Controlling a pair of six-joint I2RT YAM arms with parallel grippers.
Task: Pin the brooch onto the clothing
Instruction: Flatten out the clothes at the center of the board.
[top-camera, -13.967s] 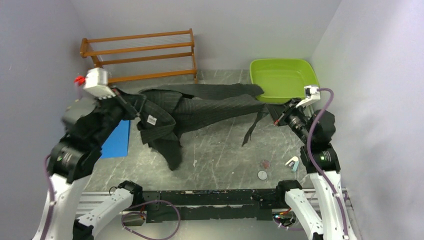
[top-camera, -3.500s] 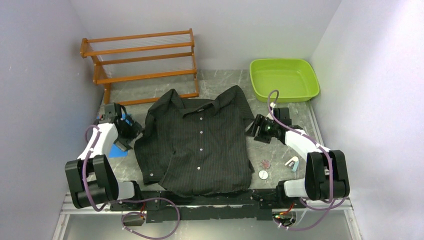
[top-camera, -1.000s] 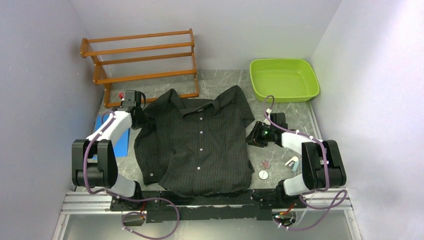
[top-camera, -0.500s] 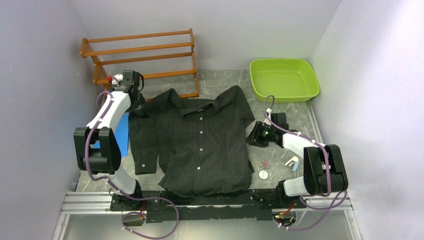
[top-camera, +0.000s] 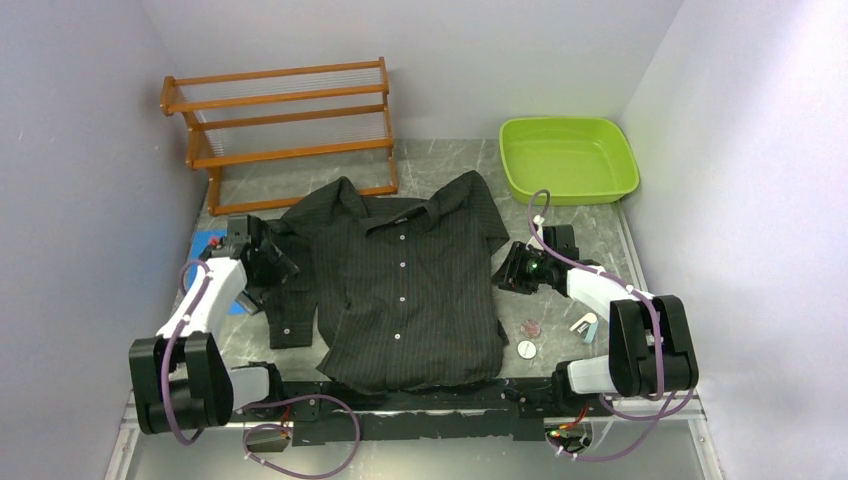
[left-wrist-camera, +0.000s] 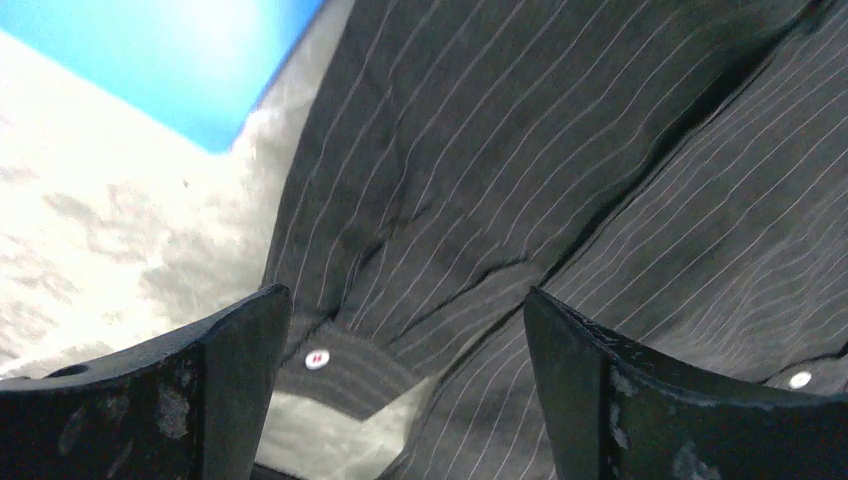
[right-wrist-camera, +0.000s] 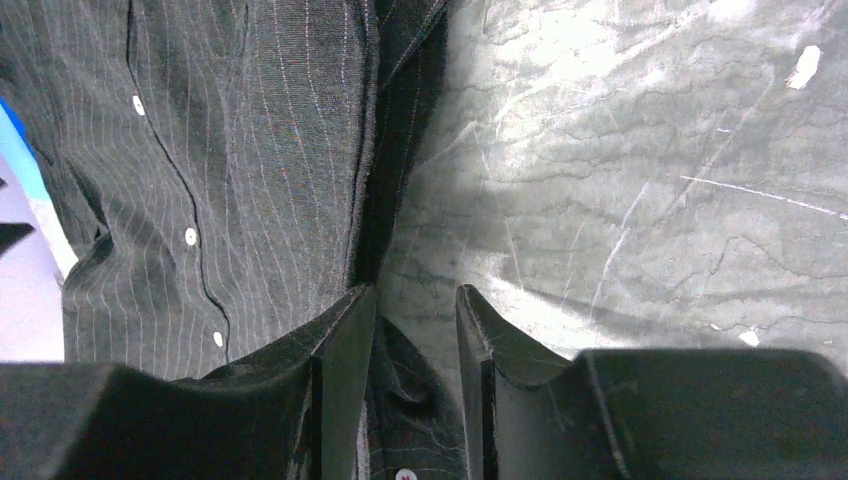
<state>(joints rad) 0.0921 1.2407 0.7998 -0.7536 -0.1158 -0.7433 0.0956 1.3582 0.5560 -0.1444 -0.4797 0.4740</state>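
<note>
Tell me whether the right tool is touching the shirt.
Touching. In the right wrist view, the right tool straddles the edge of the shirt, and dark pinstriped fabric fills the lower gap between its fingers.

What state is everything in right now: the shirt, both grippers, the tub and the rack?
clothing, spread flat, front up.
left gripper, open above a sleeve cuff.
right gripper, half closed, sleeve fabric between the jaws; grip unclear.
green tub, empty.
wooden rack, upright, shelves bare.
</note>
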